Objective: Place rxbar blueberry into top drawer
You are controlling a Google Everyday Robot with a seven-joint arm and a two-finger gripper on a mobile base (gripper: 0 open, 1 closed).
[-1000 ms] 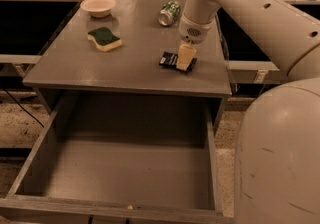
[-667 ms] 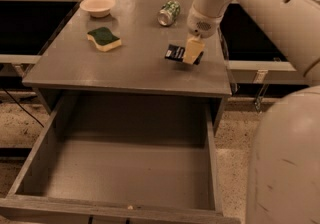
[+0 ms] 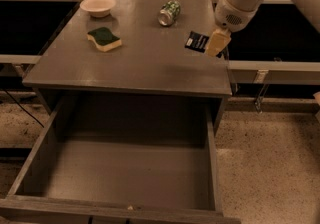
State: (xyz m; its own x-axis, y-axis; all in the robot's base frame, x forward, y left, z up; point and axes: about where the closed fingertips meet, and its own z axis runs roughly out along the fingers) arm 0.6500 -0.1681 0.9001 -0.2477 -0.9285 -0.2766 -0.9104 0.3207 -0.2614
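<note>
Gripper [image 3: 214,44] at the table's [image 3: 135,68] right edge, fingers [image 3: 218,42] clamped on one end of a dark snack bar [image 3: 196,41]; white lettering unreadable; drawer [image 3: 210,158] open below; toppled green can [image 3: 169,12], sponge [image 3: 104,39], bowl [image 3: 98,5] beyond.

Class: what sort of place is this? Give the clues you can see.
Probably a kitchen-like test area: a bowl, sponge and can sit on a grey table with an open drawer. The gripper holds a bar at the table's right edge.
</note>
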